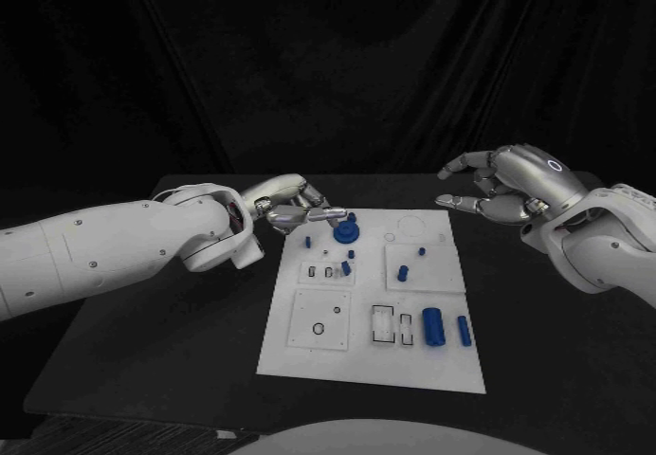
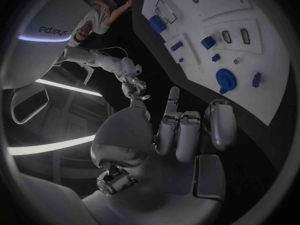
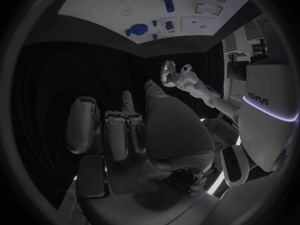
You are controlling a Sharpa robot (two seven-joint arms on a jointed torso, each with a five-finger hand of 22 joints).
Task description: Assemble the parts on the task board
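Note:
The white task board (image 1: 445, 365) lies in the middle of the black table. A round blue part (image 1: 346, 230) stands near its far left corner, also seen in the left wrist view (image 2: 225, 79). Small blue pieces (image 1: 402, 274) sit in the middle panels. A thick blue cylinder (image 1: 432, 326) and a slimmer one (image 1: 464, 330) lie at the near right. My left hand (image 1: 294, 209) hovers at the board's far left corner, fingertips just short of the round part, holding nothing. My right hand (image 1: 499, 185) hangs beyond the far right corner with fingers spread and empty.
Bare black tabletop (image 1: 164, 322) surrounds the board on both sides. Several white inset panels (image 1: 321, 320) with slots and holes cover the board. A dark curtain closes off the back.

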